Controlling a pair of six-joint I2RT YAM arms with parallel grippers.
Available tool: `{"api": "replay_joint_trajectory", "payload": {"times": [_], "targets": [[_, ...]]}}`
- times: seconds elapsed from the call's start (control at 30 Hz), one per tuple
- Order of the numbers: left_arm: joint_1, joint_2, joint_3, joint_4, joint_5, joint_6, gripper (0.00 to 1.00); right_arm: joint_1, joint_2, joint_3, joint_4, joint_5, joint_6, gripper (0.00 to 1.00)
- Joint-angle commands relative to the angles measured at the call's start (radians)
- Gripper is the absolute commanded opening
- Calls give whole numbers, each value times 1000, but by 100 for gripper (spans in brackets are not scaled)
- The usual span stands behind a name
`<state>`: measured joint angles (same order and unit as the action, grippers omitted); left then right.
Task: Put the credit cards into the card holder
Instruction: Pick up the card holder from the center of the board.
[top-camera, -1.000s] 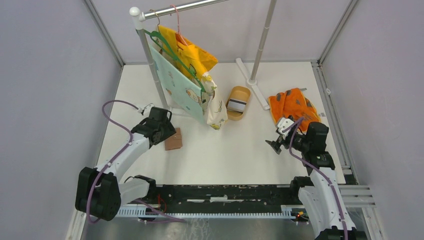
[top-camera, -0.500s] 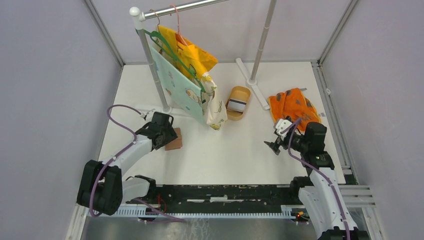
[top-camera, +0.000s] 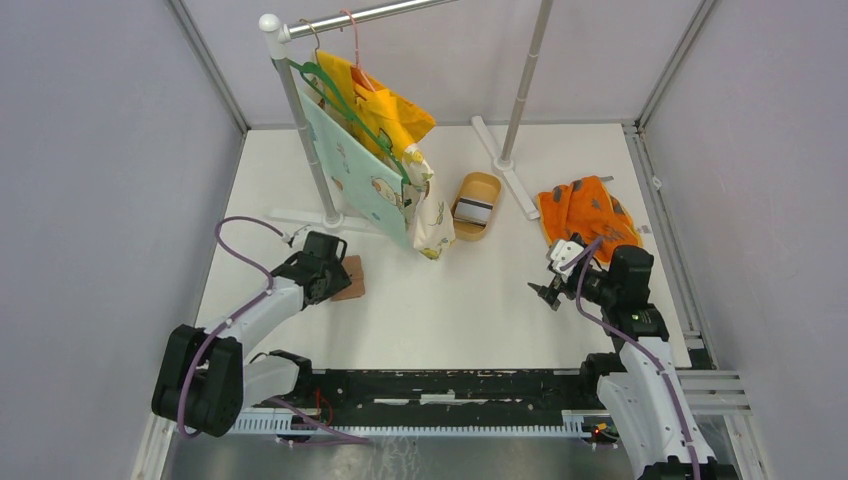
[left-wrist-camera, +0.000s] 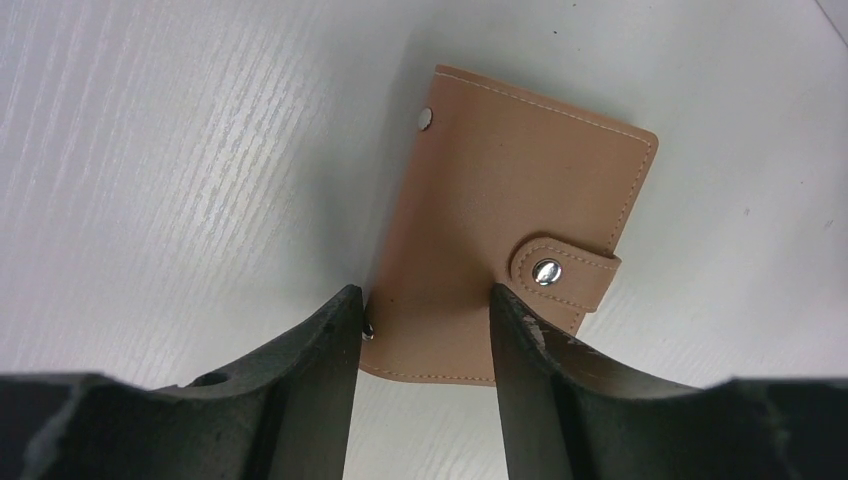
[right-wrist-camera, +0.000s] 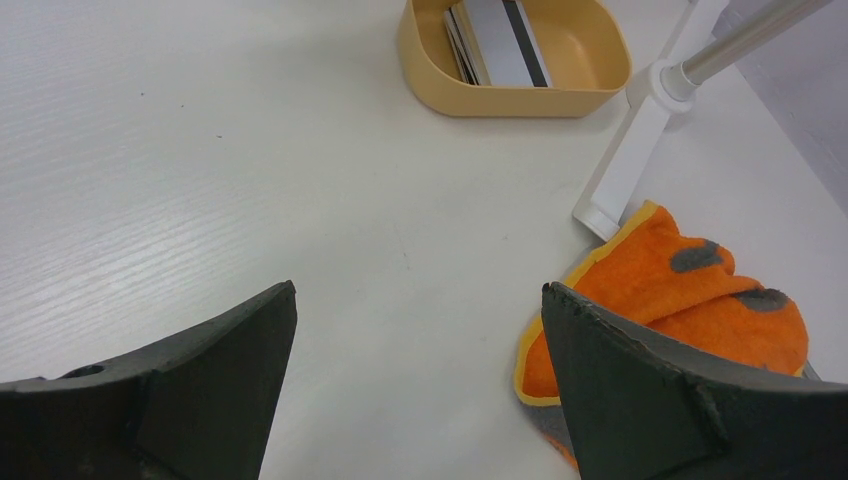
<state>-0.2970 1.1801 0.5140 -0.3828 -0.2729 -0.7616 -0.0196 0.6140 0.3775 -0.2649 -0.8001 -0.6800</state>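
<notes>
Card holder (left-wrist-camera: 510, 230) first: it lies flat and closed on the white table (left-wrist-camera: 150, 150) on the left side, its little strap tab snapped down. The left gripper (left-wrist-camera: 420, 297) is right over its near end, fingers partly spread. The left finger (left-wrist-camera: 330, 340) sits just beside the leather edge and the right finger (left-wrist-camera: 520, 340) overlaps the cover near the strap. Whether either pad actually presses the leather, I cannot tell. It is not lifted; the card holder is flat on the surface.

Over on the right, the right gripper (right-wrist-camera: 420, 290) hangs above bare table with its jaws spread wide and nothing between them. Just beyond it and to its right lies the crumpled orange cloth (right-wrist-camera: 680, 300), touching the white foot of the clothes rack (right-wrist-camera: 640, 150).

Farther back, the credit cards (right-wrist-camera: 500, 25) are stacked in the tan dish (right-wrist-camera: 440, 90), well apart from the card holder. Behind all that, a yellow garment (top-camera: 385, 110) and a pale green one (top-camera: 350, 175) hang from the rail (top-camera: 350, 18).
</notes>
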Motion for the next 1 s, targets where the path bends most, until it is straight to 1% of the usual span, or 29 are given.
{"api": "replay_joint_trajectory", "payload": {"times": [0.0, 0.23, 0.33, 0.63, 0.73, 0.8, 0.9, 0.97], "targets": [[-2, -48, -35, 25, 18, -24, 53, 4, -12, -2, 21, -17, -13, 98], [-14, -97, -57, 47, 79, -8, 46, 4, -12, -2, 18, -22, -16, 98], [-31, -107, -63, 60, 95, 5, 45, 3, -12, -1, 16, -23, -18, 98], [-49, -162, -107, 140, 189, 49, 43, 4, -14, -2, 13, -25, -21, 98], [-49, -167, -112, 146, 196, 51, 43, 4, -14, -2, 12, -27, -23, 98], [-50, -160, -110, 145, 198, 51, 45, 4, -15, -2, 10, -28, -24, 98], [-49, -151, -110, 138, 183, 47, 55, 4, -15, -2, 10, -31, -24, 98], [-50, -153, -118, 143, 182, 41, 58, 4, -16, 1, 9, -31, -26, 98]]}}
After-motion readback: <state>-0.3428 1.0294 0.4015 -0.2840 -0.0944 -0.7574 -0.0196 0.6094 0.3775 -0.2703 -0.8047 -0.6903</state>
